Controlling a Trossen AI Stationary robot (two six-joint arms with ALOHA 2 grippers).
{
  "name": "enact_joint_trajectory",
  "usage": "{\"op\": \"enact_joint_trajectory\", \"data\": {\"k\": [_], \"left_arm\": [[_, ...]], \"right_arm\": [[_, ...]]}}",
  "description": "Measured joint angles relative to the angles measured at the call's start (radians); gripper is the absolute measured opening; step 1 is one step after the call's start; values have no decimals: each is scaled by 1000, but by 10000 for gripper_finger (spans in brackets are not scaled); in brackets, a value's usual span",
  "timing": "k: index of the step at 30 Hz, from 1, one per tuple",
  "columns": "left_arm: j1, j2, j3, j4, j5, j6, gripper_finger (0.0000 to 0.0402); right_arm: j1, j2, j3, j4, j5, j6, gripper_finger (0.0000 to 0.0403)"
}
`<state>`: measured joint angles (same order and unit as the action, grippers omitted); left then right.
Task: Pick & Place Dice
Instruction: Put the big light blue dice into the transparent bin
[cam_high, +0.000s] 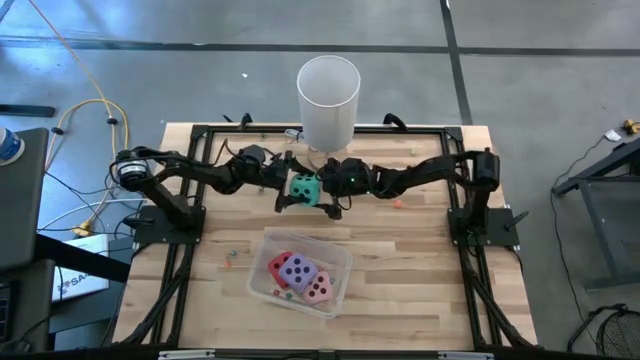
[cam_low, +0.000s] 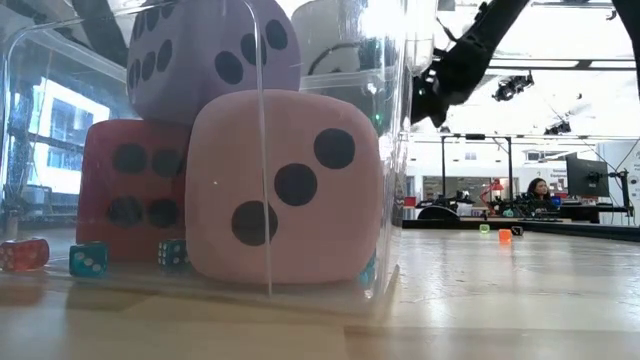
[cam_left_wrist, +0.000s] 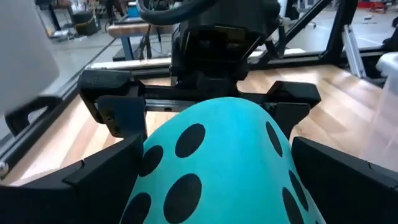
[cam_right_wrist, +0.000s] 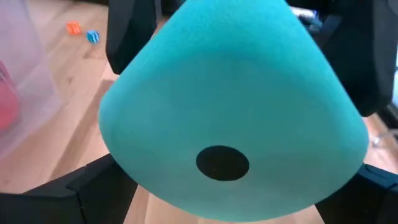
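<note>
Looking down, we note a pale plank table (cam_high: 420, 260) on grey concrete floor (cam_high: 540, 90). Both grippers, left gripper (cam_high: 288, 189) and right gripper (cam_high: 326, 190), meet mid-table, jaws wide around the soft teal die (cam_high: 303, 186). Red die (cam_high: 279, 266), purple die (cam_high: 297, 270) and pink die (cam_high: 319, 288) sit in a clear bin (cam_high: 340, 258).

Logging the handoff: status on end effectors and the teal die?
Both end effectors, left and right, flank the teal die at mid-table, fingers spread wide. Red, purple and pink dice in clear bin. White cylinder close behind.

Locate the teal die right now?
High view: teal die sits mid-table between the left gripper and right gripper, just below the white cup.
</note>
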<state>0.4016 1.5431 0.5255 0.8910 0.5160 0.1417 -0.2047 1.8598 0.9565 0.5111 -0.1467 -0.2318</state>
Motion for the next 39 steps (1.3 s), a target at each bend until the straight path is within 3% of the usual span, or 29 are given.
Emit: {"op": "enact_joint_trajectory", "data": {"k": [13, 24, 30, 39], "left_arm": [[-84, -178, 1, -98, -45, 18, 400], [-284, -284, 2, -107, -171, 9, 400], [-412, -289, 38, -170, -217, 2, 400], [-598, -286, 122, -306, -392, 15, 400]], "right_arm": [[66, -126, 0, -19, 23, -35, 396], [217, -241, 0, -67, 37, -93, 396], [357, -244, 53, -173, 259, -140, 396], [514, -244, 86, -227, 410, -85, 396]]}}
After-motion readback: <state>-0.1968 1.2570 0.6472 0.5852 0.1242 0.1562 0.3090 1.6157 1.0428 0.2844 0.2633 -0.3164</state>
